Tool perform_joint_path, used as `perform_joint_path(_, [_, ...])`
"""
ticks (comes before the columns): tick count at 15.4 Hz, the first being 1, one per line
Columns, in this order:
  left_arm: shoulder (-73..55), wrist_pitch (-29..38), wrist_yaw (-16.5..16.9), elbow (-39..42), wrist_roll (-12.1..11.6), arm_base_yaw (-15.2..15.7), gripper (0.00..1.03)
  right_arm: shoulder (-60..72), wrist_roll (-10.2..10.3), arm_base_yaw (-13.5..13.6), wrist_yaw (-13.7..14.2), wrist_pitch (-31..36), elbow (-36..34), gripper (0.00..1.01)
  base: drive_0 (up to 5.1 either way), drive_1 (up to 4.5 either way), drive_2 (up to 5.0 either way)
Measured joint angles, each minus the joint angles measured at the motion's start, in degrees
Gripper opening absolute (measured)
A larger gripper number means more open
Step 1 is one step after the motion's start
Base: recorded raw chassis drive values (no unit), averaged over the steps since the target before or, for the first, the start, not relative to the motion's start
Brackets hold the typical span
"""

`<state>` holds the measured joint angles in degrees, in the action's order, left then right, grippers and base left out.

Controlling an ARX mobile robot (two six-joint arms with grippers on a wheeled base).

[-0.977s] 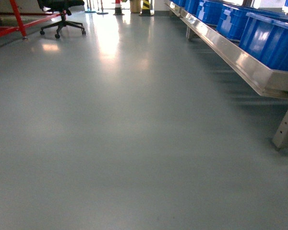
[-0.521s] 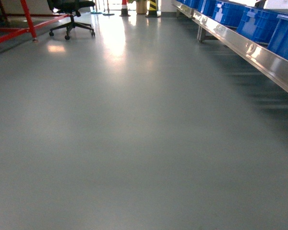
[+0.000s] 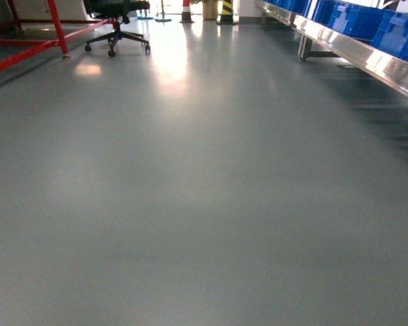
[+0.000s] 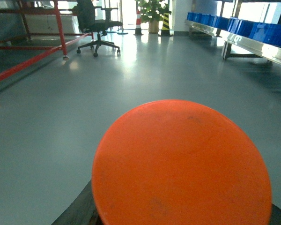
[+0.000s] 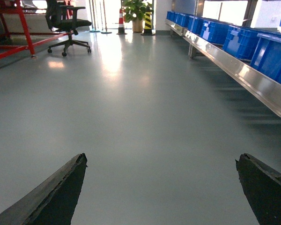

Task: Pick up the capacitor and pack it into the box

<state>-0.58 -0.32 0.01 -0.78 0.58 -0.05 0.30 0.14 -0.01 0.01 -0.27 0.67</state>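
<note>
Head view is mostly bare grey floor (image 3: 204,204), glossy, w/ a bright glare patch upper centre. Top left: red metal frame (image 3: 27,47) and a black office chair (image 3: 115,24) on castors just right of it. Top right — a steel rack rail (image 3: 367,58) runs diagonally, blue bins (image 3: 367,20) sitting on it. Far back, a striped cone (image 3: 186,10) and a yellow-black post (image 3: 226,10). No arms in shot.

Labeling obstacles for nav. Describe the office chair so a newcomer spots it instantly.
Follow the long grey floor to its far end, upper centre in the head view. Beside the red metal frame, just to its right, stands the black office chair on a star base with castors. It is the only black, wheeled thing there; the cones further back are striped.
</note>
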Motion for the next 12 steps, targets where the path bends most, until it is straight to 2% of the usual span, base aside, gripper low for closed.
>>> perform_joint_path(12, [0.0, 0.0, 0.02, 0.0, 0.0, 0.0, 0.44, 0.0, 0.0, 0.0, 0.0, -0.15, 0.0, 0.98, -4.8, 3.3, 1.7])
